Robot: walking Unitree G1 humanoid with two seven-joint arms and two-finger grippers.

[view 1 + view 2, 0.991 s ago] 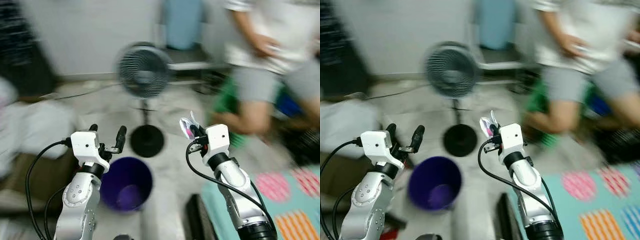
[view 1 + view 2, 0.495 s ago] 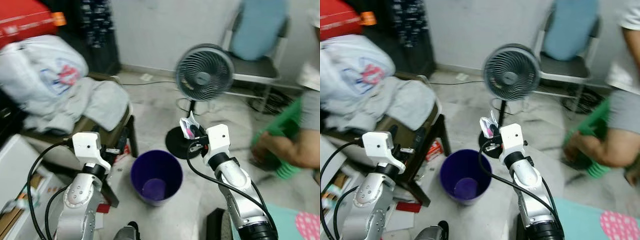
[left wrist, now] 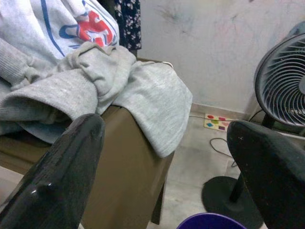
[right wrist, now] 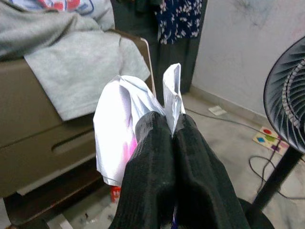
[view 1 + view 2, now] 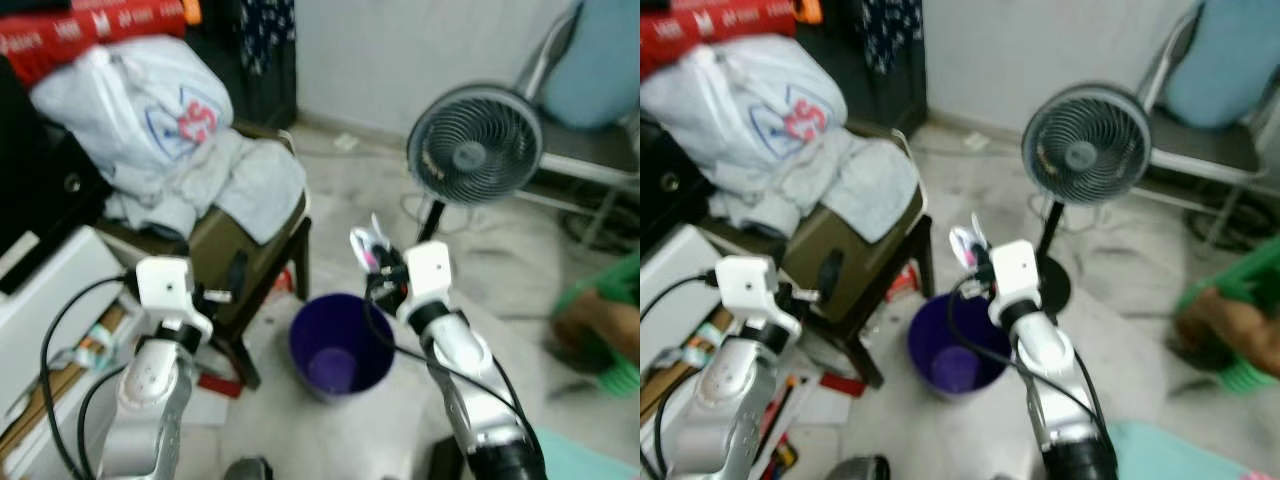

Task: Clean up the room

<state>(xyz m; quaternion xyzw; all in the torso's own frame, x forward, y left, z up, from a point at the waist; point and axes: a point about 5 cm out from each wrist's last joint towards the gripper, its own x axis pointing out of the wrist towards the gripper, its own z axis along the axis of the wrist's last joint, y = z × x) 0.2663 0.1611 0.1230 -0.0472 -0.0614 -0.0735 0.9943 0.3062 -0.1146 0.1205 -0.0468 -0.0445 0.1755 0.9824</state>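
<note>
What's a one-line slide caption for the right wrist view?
Right gripper shut on a crumpled white-and-pink wrapper, with a grey-draped brown stool and fan behind.

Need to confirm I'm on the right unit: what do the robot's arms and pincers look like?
Both arms are silver jointed metal with black cables looping alongside. Each wrist carries a white boxy housing. The left pincer and right pincer each have two long, glossy black fingers with rounded tips. No markings can be made out.

The pale marble floor [image 5: 340, 190] carries a purple bucket [image 5: 340, 345] at lower centre. A standing fan [image 5: 473, 145] is at upper right. A brown stool [image 5: 235, 265] is at left, with grey clothes [image 5: 250, 185] on it.
</note>
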